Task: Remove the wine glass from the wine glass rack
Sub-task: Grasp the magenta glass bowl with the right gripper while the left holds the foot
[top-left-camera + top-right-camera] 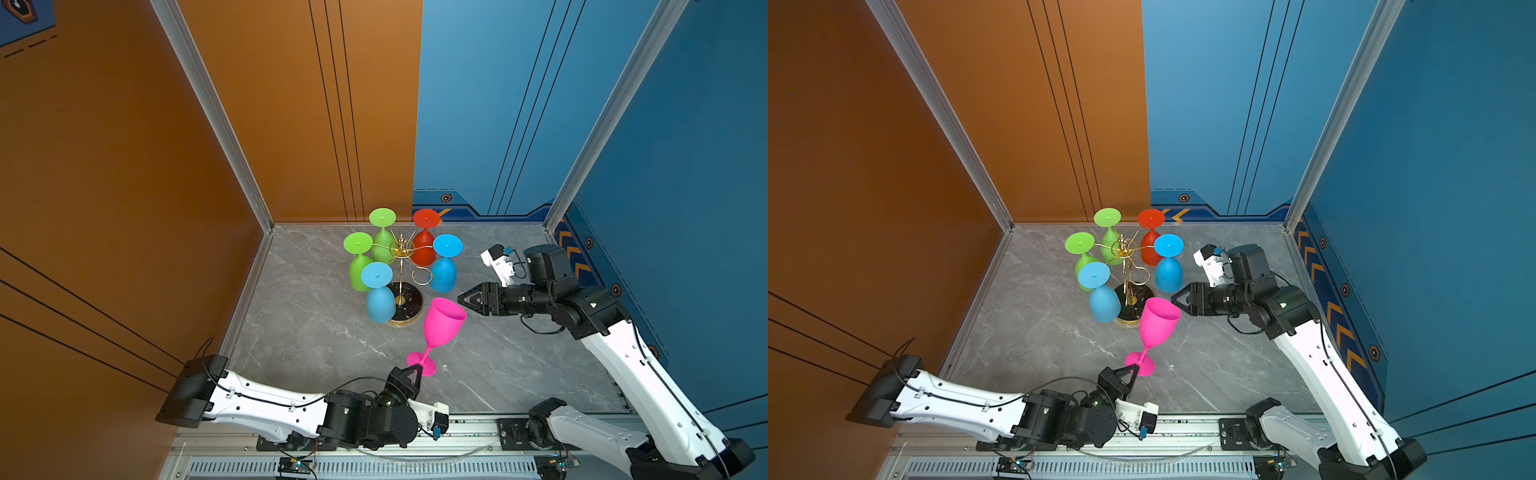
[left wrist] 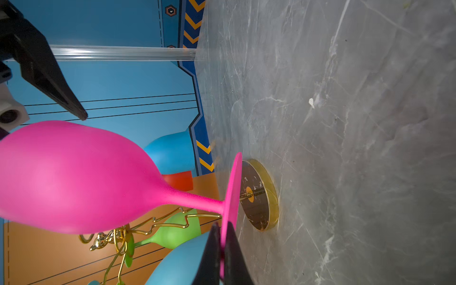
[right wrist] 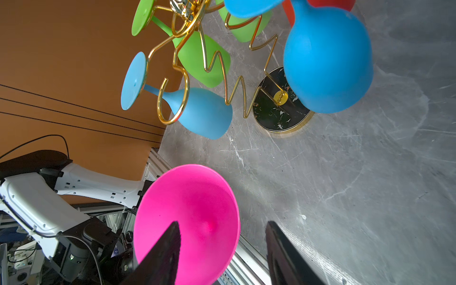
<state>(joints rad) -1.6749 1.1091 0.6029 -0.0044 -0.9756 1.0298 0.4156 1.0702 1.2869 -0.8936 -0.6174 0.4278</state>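
Jaws of the left gripper are pinched tight on the edge of the foot of the pink wine glass, at the near side of the grey marbled table. The glass is off the rack and right way up, leaning away from that gripper with its open bowl toward the right. The left wrist view shows the foot's rim caught between the two black fingers.

Farther in, the right gripper sits just beside the bowl's rim, its jaws partly apart and holding nothing. Whether it touches the rim cannot be told.

Just beyond the pink bowl stands the wine glass rack on its round black base. Its near loop arm is empty. Five glasses hang upside down from the other arms: the near blue glass, the right blue glass, the left green glass, and farthest back the rear green glass and the red glass.
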